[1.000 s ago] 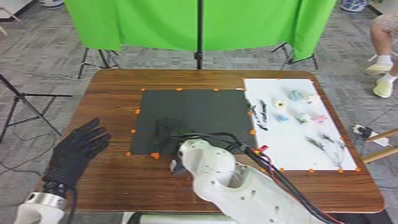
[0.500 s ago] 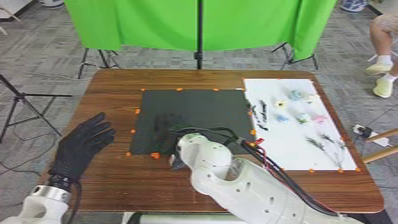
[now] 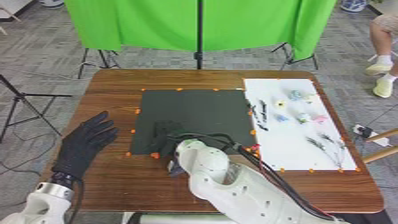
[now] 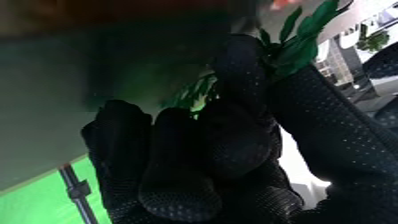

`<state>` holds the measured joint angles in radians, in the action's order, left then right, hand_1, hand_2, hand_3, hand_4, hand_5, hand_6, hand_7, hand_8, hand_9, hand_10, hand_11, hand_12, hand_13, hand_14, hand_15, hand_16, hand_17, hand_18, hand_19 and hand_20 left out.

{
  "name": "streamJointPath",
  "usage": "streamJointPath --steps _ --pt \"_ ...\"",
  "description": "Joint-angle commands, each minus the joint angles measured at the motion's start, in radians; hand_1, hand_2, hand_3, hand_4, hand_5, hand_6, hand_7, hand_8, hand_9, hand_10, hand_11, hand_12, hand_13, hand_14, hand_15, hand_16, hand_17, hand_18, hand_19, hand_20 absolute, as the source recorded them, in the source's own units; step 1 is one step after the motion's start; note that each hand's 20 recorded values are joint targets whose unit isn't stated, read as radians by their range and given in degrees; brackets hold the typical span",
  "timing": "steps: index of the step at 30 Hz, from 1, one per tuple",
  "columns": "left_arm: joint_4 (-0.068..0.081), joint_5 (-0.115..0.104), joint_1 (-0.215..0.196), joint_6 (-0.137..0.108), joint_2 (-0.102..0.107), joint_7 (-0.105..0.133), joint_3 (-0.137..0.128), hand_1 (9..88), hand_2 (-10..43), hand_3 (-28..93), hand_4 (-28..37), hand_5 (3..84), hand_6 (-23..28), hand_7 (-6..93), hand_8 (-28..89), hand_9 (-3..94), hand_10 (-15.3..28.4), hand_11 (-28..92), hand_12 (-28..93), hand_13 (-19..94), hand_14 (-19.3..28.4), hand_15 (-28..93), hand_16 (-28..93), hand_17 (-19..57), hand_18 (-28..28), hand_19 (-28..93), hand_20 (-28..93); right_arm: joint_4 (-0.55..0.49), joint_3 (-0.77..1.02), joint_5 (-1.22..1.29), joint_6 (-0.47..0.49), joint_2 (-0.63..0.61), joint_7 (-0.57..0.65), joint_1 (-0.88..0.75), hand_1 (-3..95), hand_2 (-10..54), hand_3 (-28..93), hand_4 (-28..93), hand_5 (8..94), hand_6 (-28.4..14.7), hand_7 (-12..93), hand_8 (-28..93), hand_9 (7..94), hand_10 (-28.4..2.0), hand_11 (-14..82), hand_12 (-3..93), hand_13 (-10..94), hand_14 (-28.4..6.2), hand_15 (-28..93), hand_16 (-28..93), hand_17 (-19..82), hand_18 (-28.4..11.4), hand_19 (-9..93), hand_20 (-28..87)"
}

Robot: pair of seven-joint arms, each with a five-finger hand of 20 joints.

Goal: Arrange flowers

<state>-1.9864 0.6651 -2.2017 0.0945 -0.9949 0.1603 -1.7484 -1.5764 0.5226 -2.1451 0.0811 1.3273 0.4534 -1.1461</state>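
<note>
Holding the leafy sprig (image 4: 306, 47) is your right hand (image 4: 235, 145), over the near part of the dark mat (image 3: 195, 105); its fingers are clamped on the sprig, with the thumb at the other side. The sprig is probably very light, with a thin stem a little springy and leaves which bend softly and can crush or slip. For this, it is better you keep the hold on the bare stem, close to its lower end, and press only gently. Its long axis seems to run slantwise across the fingers, with broad leaves standing out past the pinch. Which end is the stem end, you cannot tell from here.

Beside the mat, your left hand (image 3: 84, 145) is over the worktop (image 3: 115, 185), with the fingers straight and loose, holding nothing. On the near part of the white sheet (image 3: 275, 155), the thin dark stems (image 3: 317, 144) lie roughly lengthwise, a little oblique. Farther from you are the pink flower (image 3: 321, 119), the blue flower (image 3: 282, 118) and the yellow-centred flower (image 3: 281, 104); these petals look fragile, so take them by the stem, not by the head.
</note>
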Motion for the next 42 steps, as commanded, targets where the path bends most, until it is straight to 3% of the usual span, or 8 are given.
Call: streamJointPath --steps 1,6,15,21,28,42 --pt "0.003 0.005 -0.013 0.005 -0.006 -0.003 0.002 23.3 -0.8 69 -27.3 31.8 3.5 20.1 -9 28.7 12.0 25 17 24 13.9 39 1 -8.1 21.0 50 10 0.005 0.002 -0.011 0.003 0.004 -0.026 -0.005 41.6 -6.2 84 -17 75.0 -2.1 56 21 90.6 -7.2 64.5 43.1 86 -7.4 82 39 56 -20.4 93 67" --pt "-0.001 0.004 -0.022 0.001 -0.007 0.006 -0.003 23.3 -0.8 69 -27.2 31.8 3.5 20.0 -9 28.7 12.1 25 17 24 14.0 39 1 -8.1 21.0 50 10 0.009 0.003 -0.021 0.031 0.001 -0.027 -0.001 42.0 -5.3 84 -18 74.4 -2.2 56 21 90.2 -7.6 64.2 43.2 85 -7.5 82 40 55 -20.7 93 67" --pt "-0.004 0.005 -0.028 -0.003 -0.009 0.019 0.0 23.4 -0.8 69 -27.3 31.8 3.5 20.1 -9 28.7 12.1 25 17 24 13.9 39 1 -8.2 21.1 50 10 0.027 -0.031 -0.062 -0.008 -0.019 -0.029 0.027 40.8 -4.0 83 -20 73.3 -2.1 56 19 88.7 -8.5 63.8 43.5 84 -8.4 82 40 52 -20.9 93 66" --pt "-0.005 0.005 -0.036 -0.006 -0.015 0.02 -0.003 23.3 -0.8 69 -27.3 31.8 3.6 20.0 -9 28.7 12.1 25 17 24 13.9 39 1 -8.2 21.1 50 10 0.032 -0.021 -0.109 0.01 -0.018 -0.031 0.026 40.9 -3.7 83 -20 73.0 -2.1 56 19 88.4 -8.7 63.8 43.3 83 -8.5 82 39 52 -20.9 93 66" --pt "-0.018 0.004 -0.063 -0.016 -0.022 0.028 -0.012 23.4 -0.6 69 -27.4 31.9 3.6 20.1 -9 28.7 12.1 25 17 24 13.9 39 1 -8.2 21.0 50 10 0.008 0.013 -0.099 0.073 -0.019 -0.042 0.002 39.8 -2.8 83 -21 72.2 -2.3 56 18 87.6 -9.0 63.5 43.5 82 -9.0 82 39 51 -21.0 93 65" --pt "-0.019 0.005 -0.062 -0.013 -0.025 0.016 -0.015 23.4 -0.5 69 -27.3 31.8 3.6 20.0 -9 28.7 12.1 25 17 24 14.0 39 1 -8.2 21.1 50 10 -0.011 0.027 -0.133 0.089 -0.02 -0.047 -0.008 31.6 -2.3 82 -24 72.5 -2.3 54 14 87.0 -9.1 63.1 43.4 82 -9.2 82 39 50 -21.1 93 65"
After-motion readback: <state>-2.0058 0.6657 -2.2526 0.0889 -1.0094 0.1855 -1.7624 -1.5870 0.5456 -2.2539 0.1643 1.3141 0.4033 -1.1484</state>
